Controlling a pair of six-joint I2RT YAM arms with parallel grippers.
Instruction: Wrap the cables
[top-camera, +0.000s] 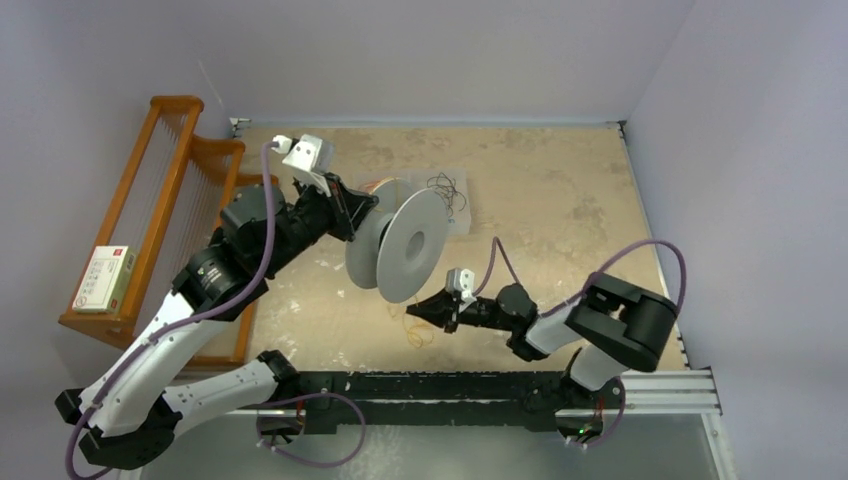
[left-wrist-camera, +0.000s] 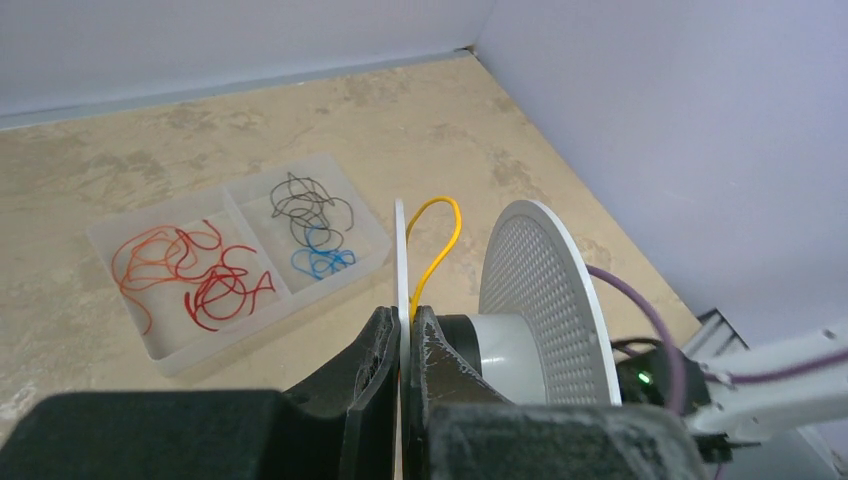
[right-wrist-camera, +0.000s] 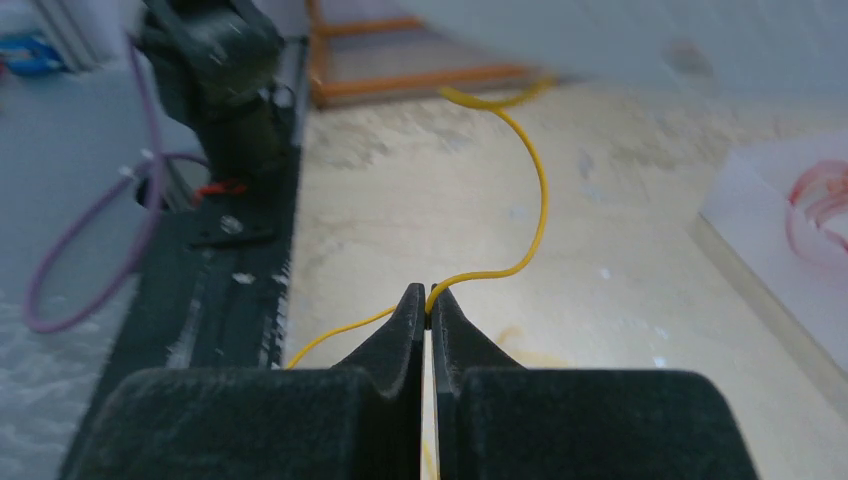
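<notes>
Left gripper (left-wrist-camera: 403, 330) clamped on thin edge of one disc of the spool (left-wrist-camera: 545, 290), fingers tight either side. Just past its tips, btwn the 2 discs, yellow cable (left-wrist-camera: 437, 245) stands as a narrow upright loop, long axis pointing up & away from gripper. Tray (left-wrist-camera: 200, 355) w/ red, black & blue wires sits further out, left of tips, on counter (left-wrist-camera: 560, 130). Right gripper (right-wrist-camera: 427, 308) pinched tight on yellow cable at very tips. From there cable runs right, then curves up & away in an S toward spool's blurred edge. Short tail drops left & down from tips.
</notes>
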